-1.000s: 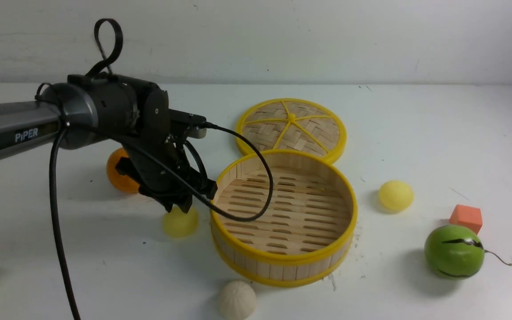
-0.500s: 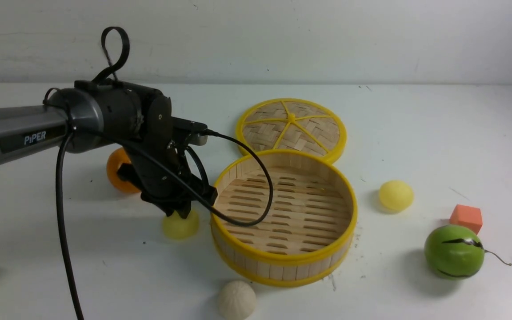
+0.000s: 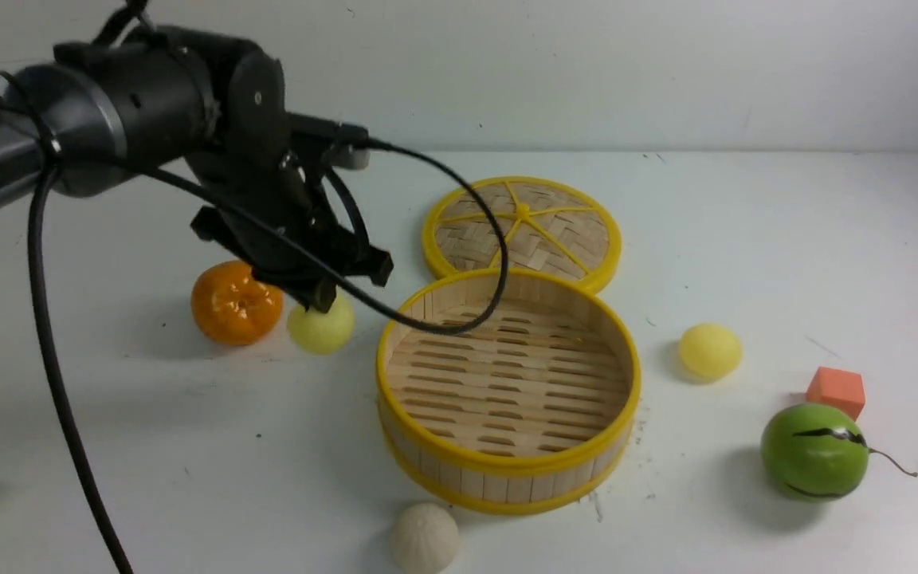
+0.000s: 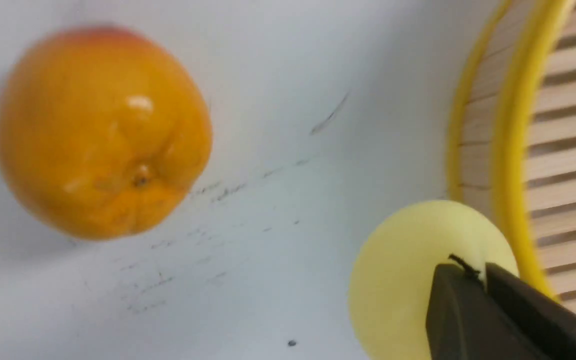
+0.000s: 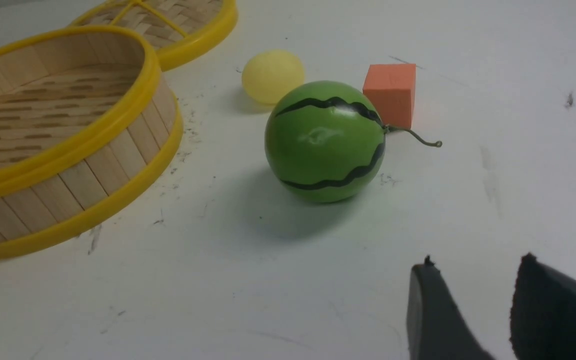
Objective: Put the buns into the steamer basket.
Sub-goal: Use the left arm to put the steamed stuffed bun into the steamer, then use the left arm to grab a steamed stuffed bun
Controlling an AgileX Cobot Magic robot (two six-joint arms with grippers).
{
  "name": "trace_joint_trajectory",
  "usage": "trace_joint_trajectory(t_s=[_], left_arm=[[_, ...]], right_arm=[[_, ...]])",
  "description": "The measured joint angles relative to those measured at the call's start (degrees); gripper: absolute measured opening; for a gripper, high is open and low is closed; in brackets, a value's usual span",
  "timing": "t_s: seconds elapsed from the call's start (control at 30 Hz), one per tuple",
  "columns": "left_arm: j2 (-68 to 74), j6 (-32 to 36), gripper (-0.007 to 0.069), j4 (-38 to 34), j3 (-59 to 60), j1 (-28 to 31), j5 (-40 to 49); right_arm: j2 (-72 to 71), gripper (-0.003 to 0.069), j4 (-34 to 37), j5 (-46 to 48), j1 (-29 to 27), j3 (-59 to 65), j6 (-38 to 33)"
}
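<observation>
Pale yellow bun [image 3: 322, 328]: round, no long axis or facing to read. Left arm extended from the left, wrist pitched down, left gripper [image 3: 317, 301] pointing at the table. Jaws pinched fully together into the bun's top. Bun sat directly under the tips, steamer basket [image 3: 507, 482] rim just beside them. Right gripper [image 5: 475, 262] jaws parted, empty.

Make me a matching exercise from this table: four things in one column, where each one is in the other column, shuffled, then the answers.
1. left yellow bun
2. pleated bun
3. watermelon ball
4. woven lid

A. beside the orange cube
B. on the far side of the steamer basket
C. pinched in the left gripper
D. on the robot's side of the steamer basket

Pairs: 1-C, 2-D, 3-A, 4-B.
</observation>
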Motion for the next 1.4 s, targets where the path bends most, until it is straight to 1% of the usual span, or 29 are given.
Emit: trace_joint_trajectory(t_s=[0.1, 0.17, 0.27, 0.4, 0.53, 0.57, 0.67, 0.7, 0.8, 0.83, 0.87, 0.93, 0.97, 1.0, 1.03, 1.07, 1.1, 1.17, 1.2, 1.27, 1.3, 1.33, 1.37, 1.4], left_arm=[[0.87, 0.94, -0.0013, -0.95, -4.55, -3.52, 0.86], [2.13, 0.94, -0.0013, -1.25, -6.37, -4.89, 1.26], [7.22, 0.94, -0.0013, -1.61, -10.52, -7.44, 2.45], [12.36, 0.94, -0.0013, -1.00, -13.07, -7.80, 2.53], [17.31, -0.08, -0.0013, 2.65, -15.52, -7.74, 2.53], [18.78, -0.65, -0.0009, 4.37, -16.09, -7.74, 2.46], [19.44, -1.14, 0.0018, 5.37, -16.38, -7.63, 2.39], [19.52, -1.45, 0.0052, 5.54, -16.56, -7.62, 2.39], [18.94, -2.92, 0.0185, 5.28, -17.05, -7.62, 2.44], [18.85, -3.10, 0.0195, 5.29, -17.05, -7.62, 2.44], [17.67, -5.32, 0.0277, 5.21, -17.17, -7.62, 2.68], [15.29, -7.80, 0.0367, 4.48, -17.51, -7.62, 3.94], [13.62, -8.34, 0.0399, 3.93, -17.58, -7.62, 5.59], [13.25, -8.44, 0.0403, 3.80, -17.58, -7.62, 5.59], [10.50, -8.93, 0.0419, 2.89, -17.58, -7.62, 8.60], [7.94, -9.72, 0.0409, 2.17, -17.51, -7.62, 11.27], [7.51, -9.85, 0.0405, 2.06, -17.41, -7.62, 11.99], [1.27, -11.22, 0.0300, 1.41, -13.60, -8.17, 13.44], [0.23, -11.30, 0.0278, 1.41, -12.56, -8.31, 13.54], [-6.30, -11.48, 0.0115, 1.41, -3.18, -10.18, 14.02], [-8.65, -11.48, 0.0055, 1.21, 1.30, -11.35, 14.08], [-9.11, -11.48, 0.0043, 1.11, 2.22, -11.62, 14.08], [-12.10, -11.48, -0.0011, 0.55, 9.08, -13.62, 12.99], [-14.56, -11.48, -0.0013, 0.01, 15.91, -15.78, 10.03]], right_arm=[[0.00, 0.0239, 0.00, 0.00, 0.00, 0.00, 0.00], [0.00, 0.0239, 0.00, 0.00, 0.00, 0.00, 0.00], [0.00, 0.0239, 0.00, 0.00, 0.00, 0.00, 0.00], [0.00, 0.0239, 0.00, 0.00, 0.00, 0.00, 0.00], [0.00, 0.0239, 0.00, 0.00, 0.00, 0.00, 0.00], [0.00, 0.0239, 0.00, 0.00, 0.00, 0.00, 0.00], [0.00, 0.0239, 0.00, 0.00, 0.00, 0.00, 0.00], [0.00, 0.0239, 0.00, 0.00, 0.00, 0.00, 0.00], [0.00, 0.0239, 0.00, 0.00, 0.00, 0.00, 0.00], [0.00, 0.0239, 0.00, 0.00, 0.00, 0.00, 0.00], [0.00, 0.0239, 0.00, 0.00, 0.00, 0.00, 0.00], [0.00, 0.0239, 0.00, 0.00, 0.00, 0.00, 0.00], [0.00, 0.0239, 0.00, 0.00, 0.00, 0.00, 0.00], [0.00, 0.0239, 0.00, 0.00, 0.00, 0.00, 0.00], [0.00, 0.0239, 0.00, 0.00, 0.00, 0.00, 0.00], [0.00, 0.0239, 0.00, 0.00, 0.00, 0.00, 0.00], [0.00, 0.0239, 0.00, 0.00, 0.00, 0.00, 0.00], [0.00, 0.0239, 0.00, 0.00, 0.00, 0.00, 0.00], [0.00, 0.0239, 0.00, 0.00, 0.00, 0.00, 0.00], [0.00, 0.0239, 0.00, 0.00, 0.00, 0.00, 0.00], [0.00, 0.0239, 0.00, 0.00, 0.00, 0.00, 0.00], [0.00, 0.0239, 0.00, 0.00, 0.00, 0.00, 0.00], [0.00, 0.0239, 0.00, 0.00, 0.00, 0.00, 0.00], [0.00, 0.0239, 0.00, 0.00, 0.00, 0.00, 0.00]])
